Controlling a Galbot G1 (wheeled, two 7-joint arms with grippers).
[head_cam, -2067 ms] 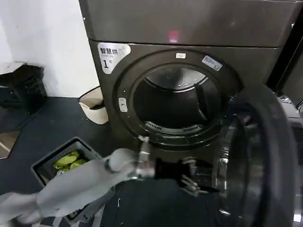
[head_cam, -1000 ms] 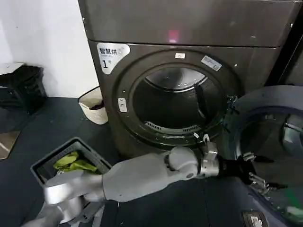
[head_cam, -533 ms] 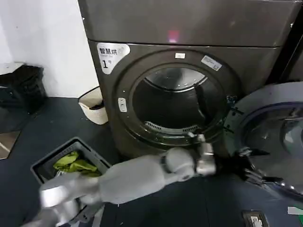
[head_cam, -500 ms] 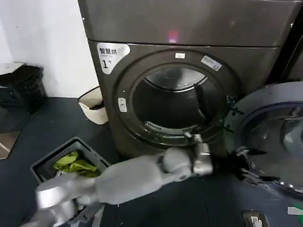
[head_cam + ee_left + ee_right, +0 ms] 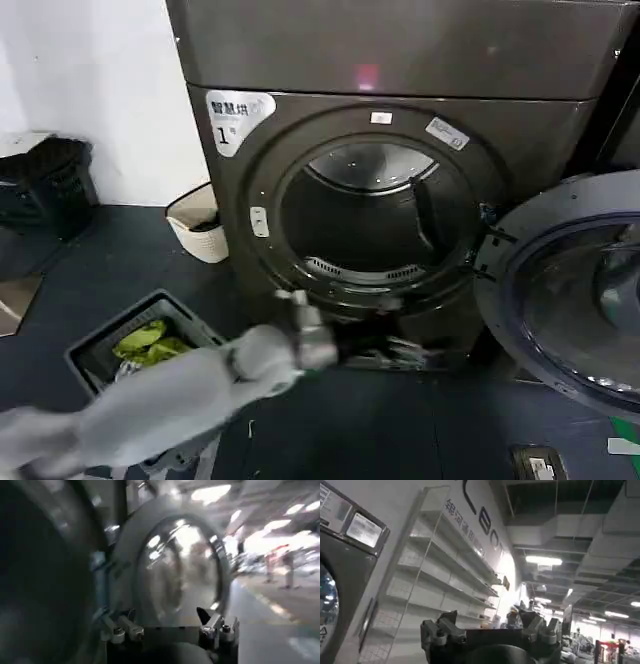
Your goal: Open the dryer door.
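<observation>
The dryer [image 5: 300, 140] with the white "1" sticker and a pink light stands ahead, its drum opening [image 5: 375, 225] uncovered. The dryer door [image 5: 565, 300], chrome rim round dark glass, hangs swung wide to the right on its hinge. My left gripper [image 5: 398, 352] is low in front of the dryer's base, left of the door and apart from it. In the left wrist view the left gripper [image 5: 164, 620] is open and empty, facing the dryer door [image 5: 131, 545]. My right gripper [image 5: 486, 615] is open, holds nothing, and points up into the room.
A dark basket [image 5: 105, 340] with green cloth sits on the floor at the left, under my left arm. A white bin [image 5: 200, 232] stands beside the dryer, a black heap [image 5: 50, 180] farther left. Another machine [image 5: 335, 555] and wall shelves [image 5: 435, 575] are near the right gripper.
The door has swung from half open, edge-on, to wide open at the right. My left arm reached right with it, then drew back left, away from the door.
</observation>
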